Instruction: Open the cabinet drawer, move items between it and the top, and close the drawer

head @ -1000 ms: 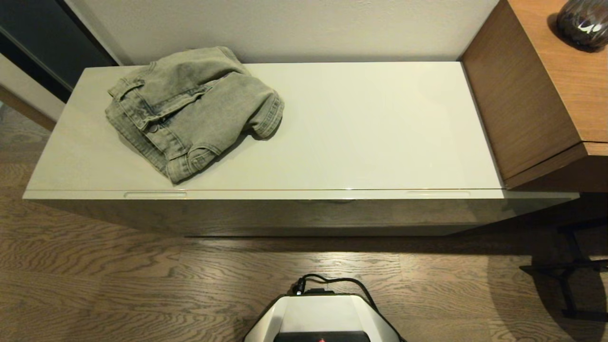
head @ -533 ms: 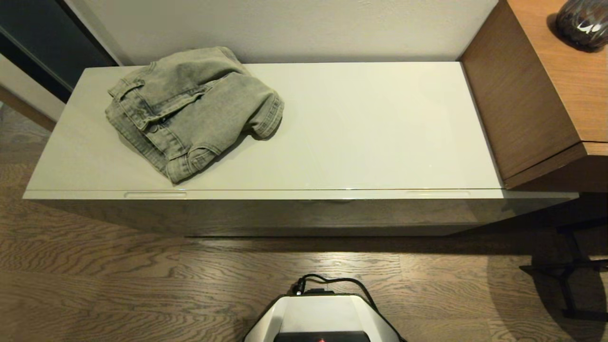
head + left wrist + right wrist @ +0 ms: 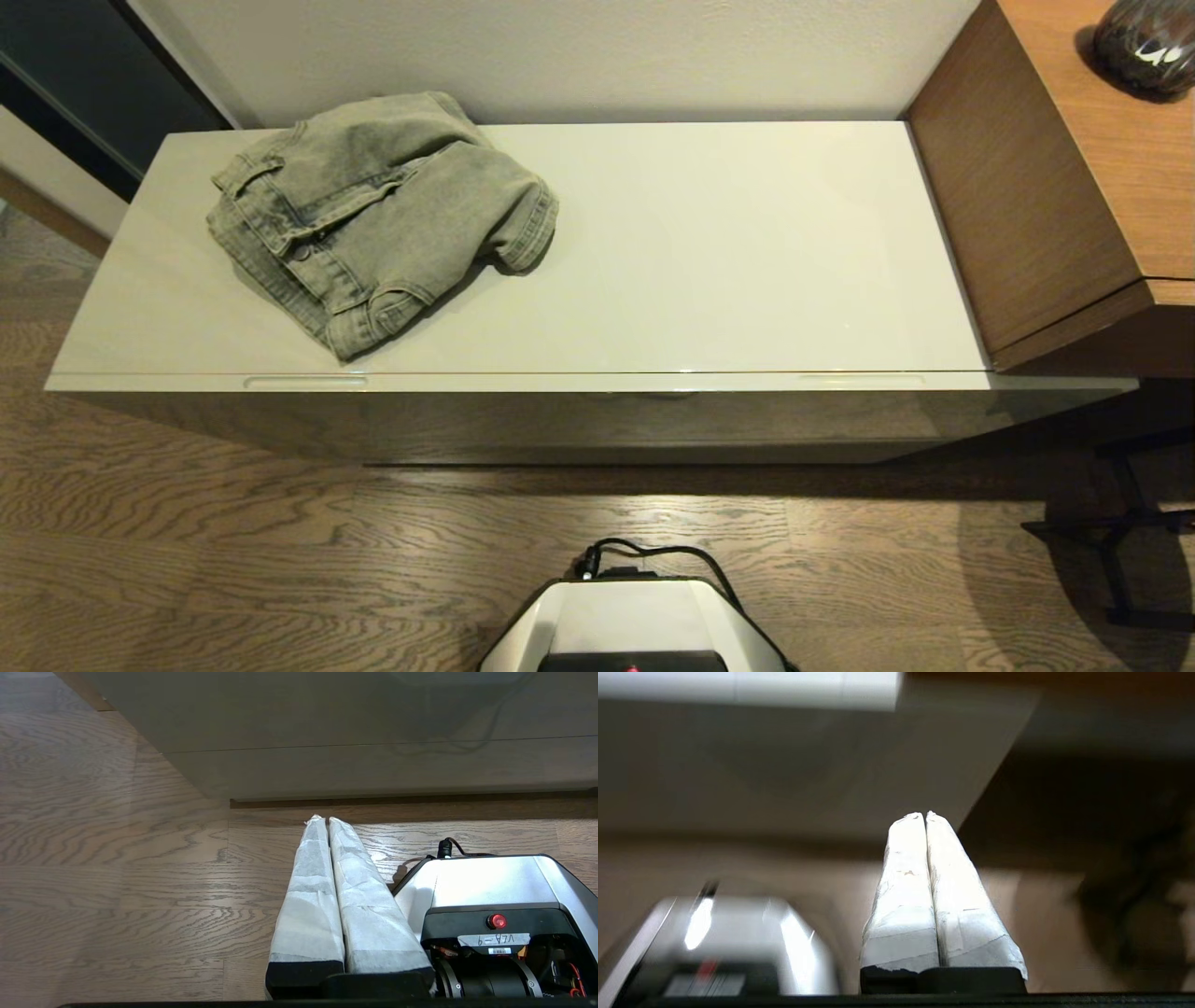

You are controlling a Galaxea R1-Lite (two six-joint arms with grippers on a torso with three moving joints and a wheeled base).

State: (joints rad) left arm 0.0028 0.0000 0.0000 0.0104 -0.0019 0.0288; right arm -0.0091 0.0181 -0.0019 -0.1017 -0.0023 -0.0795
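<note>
Folded grey denim jeans (image 3: pixel 373 215) lie on the left part of the glossy cream-grey top (image 3: pixel 728 252) of the low cabinet. The cabinet drawer (image 3: pixel 597 415) is closed under the top, with its two slim notches (image 3: pixel 304 382) along the front edge. The clear packet is out of view. No arm shows in the head view. In the left wrist view my left gripper (image 3: pixel 322 820) is shut and empty, low over the wood floor before the drawer front (image 3: pixel 355 756). In the right wrist view my right gripper (image 3: pixel 924 815) is shut and empty, near the cabinet's right end (image 3: pixel 808 760).
A brown wood-grain desk (image 3: pixel 1074 177) with a dark round object (image 3: pixel 1144 42) on it abuts the cabinet's right end. My white base (image 3: pixel 635 621) stands on the wood floor (image 3: pixel 233 551) in front. A dark stand (image 3: pixel 1120 551) is at the right.
</note>
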